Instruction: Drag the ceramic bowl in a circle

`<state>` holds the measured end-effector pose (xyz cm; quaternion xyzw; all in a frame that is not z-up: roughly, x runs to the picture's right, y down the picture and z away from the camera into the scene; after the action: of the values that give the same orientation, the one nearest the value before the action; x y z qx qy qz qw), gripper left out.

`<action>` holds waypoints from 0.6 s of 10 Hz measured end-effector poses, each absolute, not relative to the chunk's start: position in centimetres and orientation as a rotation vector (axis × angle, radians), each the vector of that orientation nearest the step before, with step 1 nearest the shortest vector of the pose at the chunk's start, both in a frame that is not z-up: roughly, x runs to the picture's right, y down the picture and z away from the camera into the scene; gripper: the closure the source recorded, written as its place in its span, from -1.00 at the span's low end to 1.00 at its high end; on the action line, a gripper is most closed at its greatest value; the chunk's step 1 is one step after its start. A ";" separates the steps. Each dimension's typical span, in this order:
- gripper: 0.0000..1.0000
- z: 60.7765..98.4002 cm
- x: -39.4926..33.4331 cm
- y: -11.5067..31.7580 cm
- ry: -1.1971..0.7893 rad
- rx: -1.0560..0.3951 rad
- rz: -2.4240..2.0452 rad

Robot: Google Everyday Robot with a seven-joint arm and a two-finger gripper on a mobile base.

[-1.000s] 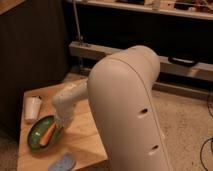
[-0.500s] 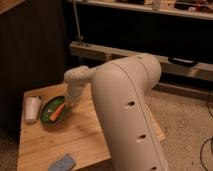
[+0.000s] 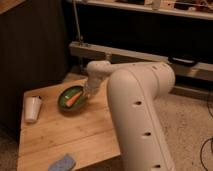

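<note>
A broad white arm [image 3: 142, 110] fills the right half of the view, its smooth rounded shell hiding the table's right side. It narrows to a wrist that reaches down to the claw [image 3: 90, 91], which sits at the right rim of the ceramic bowl [image 3: 64, 100]. The claw grips the rim, though how far it is open cannot be told from here.

The bowl is shallow, round and plate-like, glazed green with a darker edge, and it stands near the far side of the table [image 3: 65, 132]. An orange, elongated piece [image 3: 75, 100] (carrot-like in shape) lies slanted inside it.

To the left of the bowl, apart from it, a white cup [image 3: 33, 108] stands near the table's left edge, plain, matte and tapering. At the near edge lies a small blue-grey pad [image 3: 62, 162] with a soft, rough look, well apart from the bowl.

The table is pale wood with visible plank lines. Behind it runs a light metal rail [image 3: 125, 52] in front of dark shelving, and the floor is speckled.
</note>
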<state>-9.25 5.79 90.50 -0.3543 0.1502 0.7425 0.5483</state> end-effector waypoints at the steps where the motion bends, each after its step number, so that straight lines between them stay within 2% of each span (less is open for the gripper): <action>1: 1.00 90.0 -6.3 6.5 0.348 -0.852 1.785; 3: 1.00 88.8 -3.5 8.2 0.341 -0.876 1.787; 6: 1.00 85.8 -4.0 12.0 0.328 -0.918 1.732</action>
<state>-4.01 11.96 85.82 -0.3870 0.1384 0.7304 0.5455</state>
